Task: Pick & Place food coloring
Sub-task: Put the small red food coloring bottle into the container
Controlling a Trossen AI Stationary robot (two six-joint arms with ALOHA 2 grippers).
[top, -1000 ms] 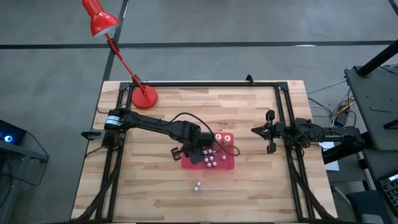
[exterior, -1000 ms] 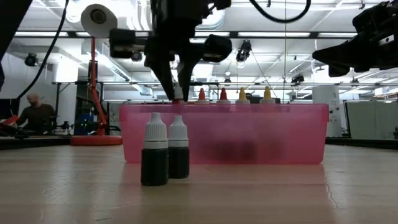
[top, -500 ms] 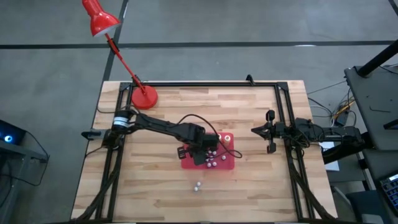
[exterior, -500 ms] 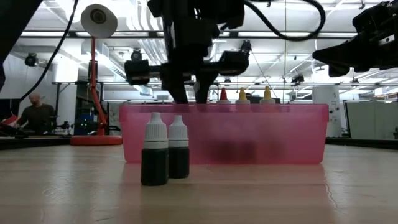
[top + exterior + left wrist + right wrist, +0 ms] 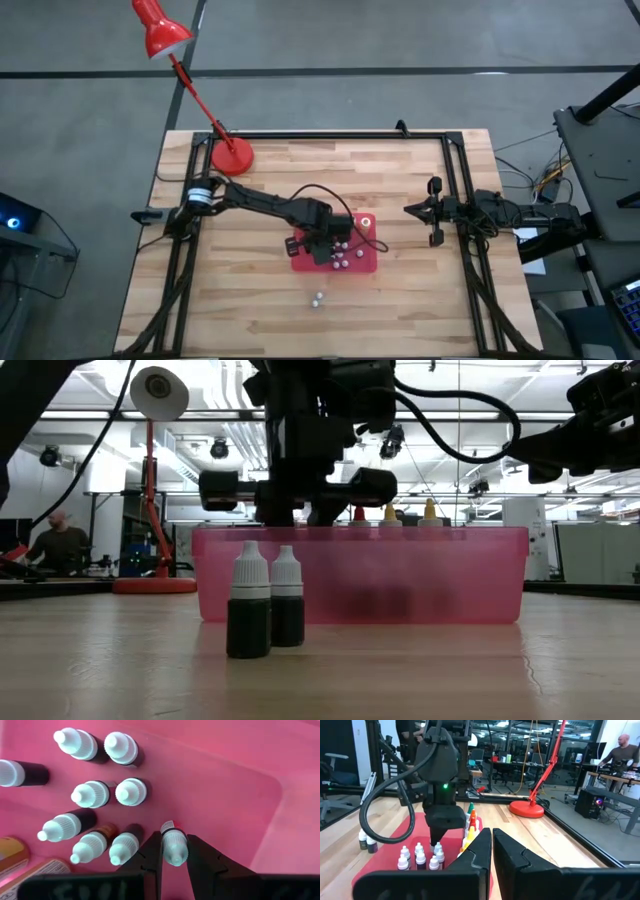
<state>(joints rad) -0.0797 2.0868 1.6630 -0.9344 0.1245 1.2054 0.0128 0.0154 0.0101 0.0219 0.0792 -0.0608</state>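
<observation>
Several food coloring bottles (image 5: 90, 794) with white caps stand in a pink bin (image 5: 362, 264) at the table's middle. Taller bottles with coloured tips (image 5: 389, 512) stand at the bin's far side. Two dark bottles (image 5: 267, 612) stand on the wood outside the bin, near its front. My left gripper (image 5: 174, 840) points down into the bin's left part, shut on one small bottle (image 5: 173, 845). In the low view the bin's wall hides its fingertips. My right gripper (image 5: 435, 212) waits shut above the table's right side, holding nothing. My left gripper pinches the small bottle at its white cap (image 5: 175, 851) between its two fingers, coming from above and pointing down. The bottle hangs upright below the fingers, its base (image 5: 167, 825) toward the bin's floor. I cannot tell whether the base touches the floor.
A red desk lamp (image 5: 232, 155) stands at the table's far left corner. A black frame (image 5: 330, 134) runs around the tabletop. Bare wood lies left, right and in front of the bin. A person (image 5: 60, 545) sits in the room beyond.
My left gripper has sunk with the bottle from above the bin's rim down into the bin, drifting slightly toward the right, and has rolled a little. Its fingers stay shut on the bottle. The other bottles have kept their places.
</observation>
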